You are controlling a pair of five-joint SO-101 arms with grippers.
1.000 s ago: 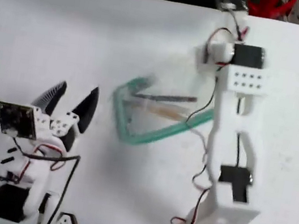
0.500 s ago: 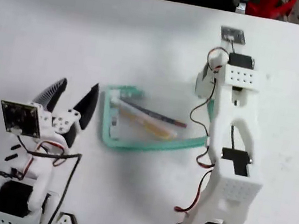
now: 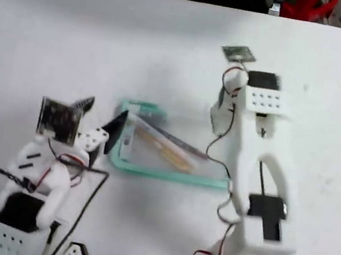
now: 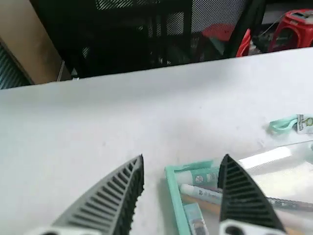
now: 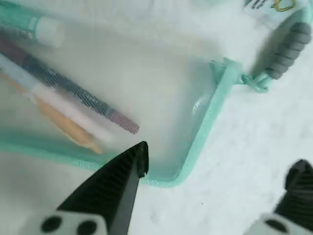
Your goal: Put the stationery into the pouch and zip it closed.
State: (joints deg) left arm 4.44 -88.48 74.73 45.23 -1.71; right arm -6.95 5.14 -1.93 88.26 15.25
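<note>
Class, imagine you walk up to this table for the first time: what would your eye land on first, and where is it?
The clear pouch with its mint-green edge lies mid-table, with pens inside it. The left gripper stands open at one short end of the pouch. The right gripper is open above the other end, near the grey zip pull.

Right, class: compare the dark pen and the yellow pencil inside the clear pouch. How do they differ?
The dark pen is striped with a reddish end; the yellow pencil is plain. The pen reaches nearer the end of the pouch with the grey pull than the pencil does. The pencil lies closer to the pouch's long edge on the arms' side; the pen lies farther in. Both lie lengthwise inside the pouch, side by side.
</note>
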